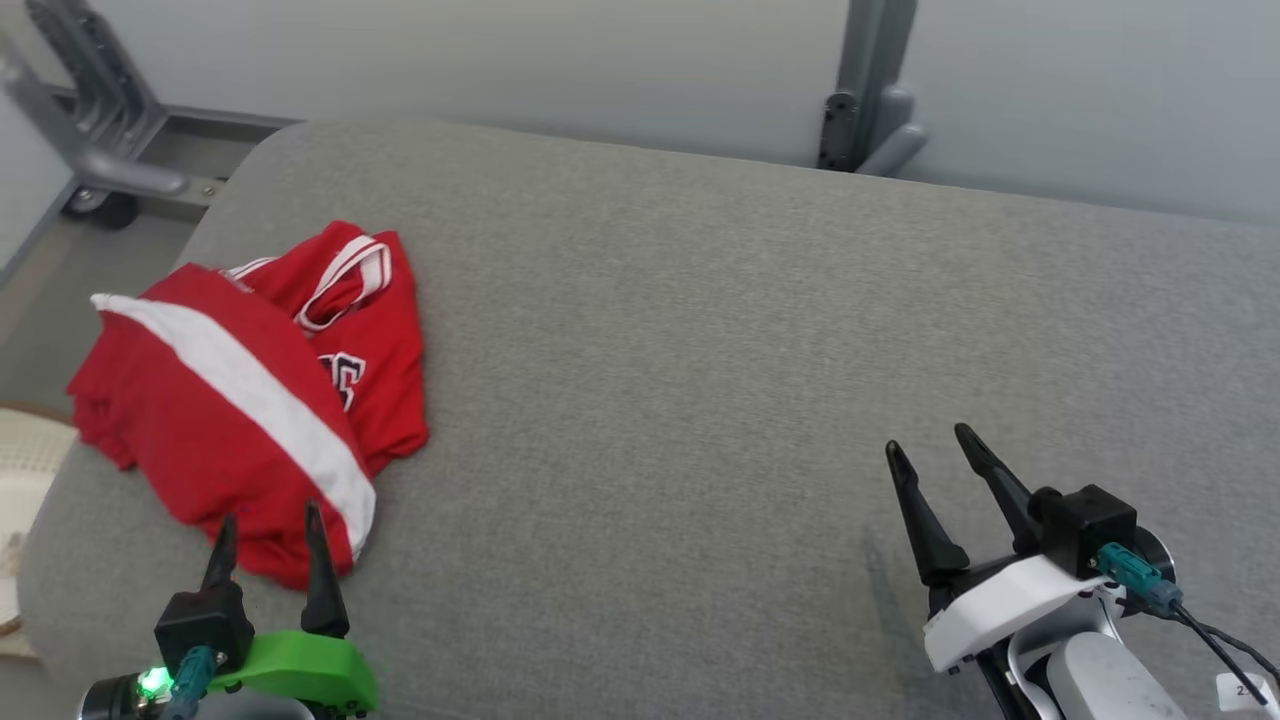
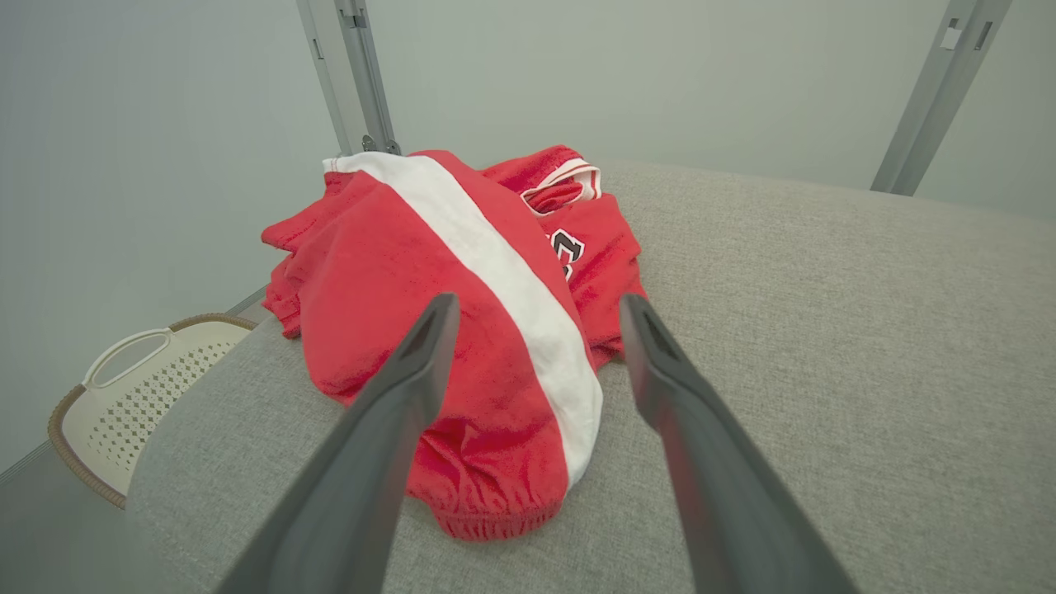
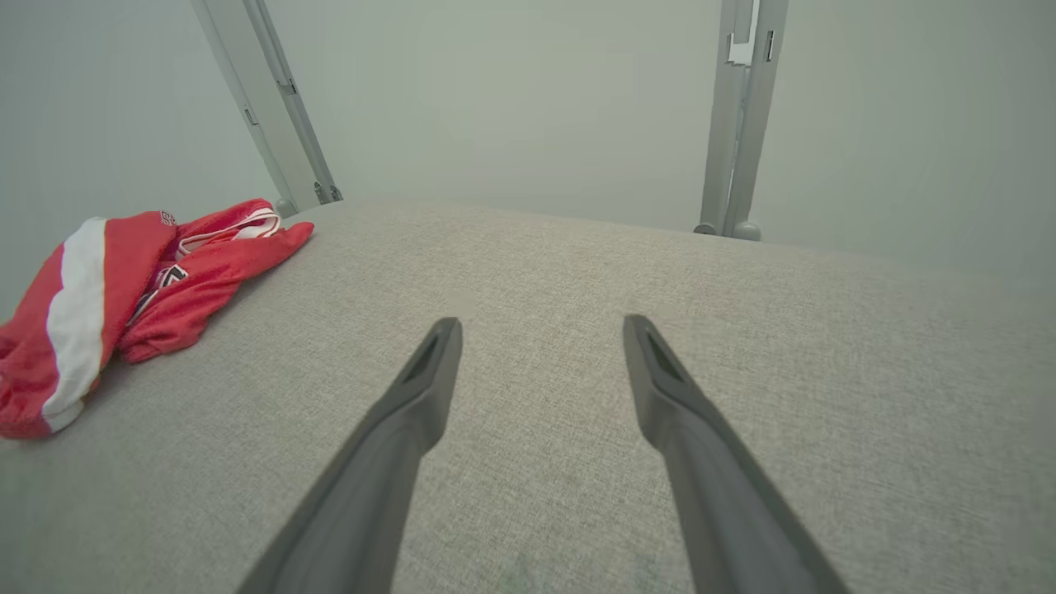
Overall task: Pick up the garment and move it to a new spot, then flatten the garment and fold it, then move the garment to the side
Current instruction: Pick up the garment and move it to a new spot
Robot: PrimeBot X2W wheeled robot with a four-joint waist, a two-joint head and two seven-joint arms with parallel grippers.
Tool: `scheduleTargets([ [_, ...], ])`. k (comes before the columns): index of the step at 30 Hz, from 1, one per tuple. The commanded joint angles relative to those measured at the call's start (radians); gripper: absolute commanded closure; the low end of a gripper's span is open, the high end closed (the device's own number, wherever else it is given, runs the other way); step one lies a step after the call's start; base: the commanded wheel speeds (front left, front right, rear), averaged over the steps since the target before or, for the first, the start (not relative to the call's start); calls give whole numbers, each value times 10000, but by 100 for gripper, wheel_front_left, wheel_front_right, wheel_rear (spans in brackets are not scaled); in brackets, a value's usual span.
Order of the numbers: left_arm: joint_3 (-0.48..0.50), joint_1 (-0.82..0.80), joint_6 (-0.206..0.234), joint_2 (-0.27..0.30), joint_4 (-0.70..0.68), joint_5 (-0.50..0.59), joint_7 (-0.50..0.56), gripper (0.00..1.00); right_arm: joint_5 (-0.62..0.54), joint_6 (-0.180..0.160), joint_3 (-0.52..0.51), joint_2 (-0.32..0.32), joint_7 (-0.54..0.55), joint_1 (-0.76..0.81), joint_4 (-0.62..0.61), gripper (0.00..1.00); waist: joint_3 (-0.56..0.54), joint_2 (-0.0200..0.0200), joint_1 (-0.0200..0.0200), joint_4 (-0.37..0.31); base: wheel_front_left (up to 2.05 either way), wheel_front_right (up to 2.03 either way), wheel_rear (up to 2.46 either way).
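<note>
- Spreading across most of the head view is a grey fabric-covered tabletop (image 1: 700, 350) with a rounded far-left corner.
- Behind it stands a pale wall. One grey metal post (image 1: 865, 90) rises at the far edge, and a slanted frame on a wheel (image 1: 90, 110) stands off the far-left corner.
- The garment (image 1: 200, 400) lies crumpled on the left part of the tabletop, close to the left edge. It is red, with a broad white stripe (image 1: 250, 400) running diagonally over its near fold.
- Its far part shows white-edged trim (image 1: 345, 280) and a patch of dark and white lettering (image 1: 345, 375).
- The left wrist view shows the same heap (image 2: 371, 272), with a gathered hem at its near end.
- A cream perforated basket (image 2: 140, 396) with a brown rim sits lower, beside the tabletop's left edge.
- The right pincer (image 1: 926, 438) hovers over bare cloth at the near right, well apart from the garment. Its jaws are spread wide, with the tabletop showing between them (image 3: 542, 322).
- The left pincer (image 1: 270, 513) is likewise spread wide. Its tips are over the garment's near hem and straddle the white stripe (image 2: 538, 301). I cannot tell whether they touch the cloth.
</note>
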Motion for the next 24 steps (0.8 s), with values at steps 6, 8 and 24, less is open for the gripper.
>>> scheduleTargets([
  [6, 318, 44, -298, 48, 10, -393, -7, 0, 221, -1, 368, -33, -31, -283, 132, 0, 475, 30, 0, 1638, 0, 0, 0],
  [8, 329, -48, -379, 46, 82, -455, -9, 0, 278, -1, 465, -72, -31, -369, 136, 0, 611, 30, 0, 1664, 0, 0, 0],
  [24, 862, -4881, -1603, 1249, 3063, -1412, -5, 0, 572, -1, 948, -1545, -31, -1277, -369, 0, 3128, 30, 0, 130, 0, 0, 0],
])
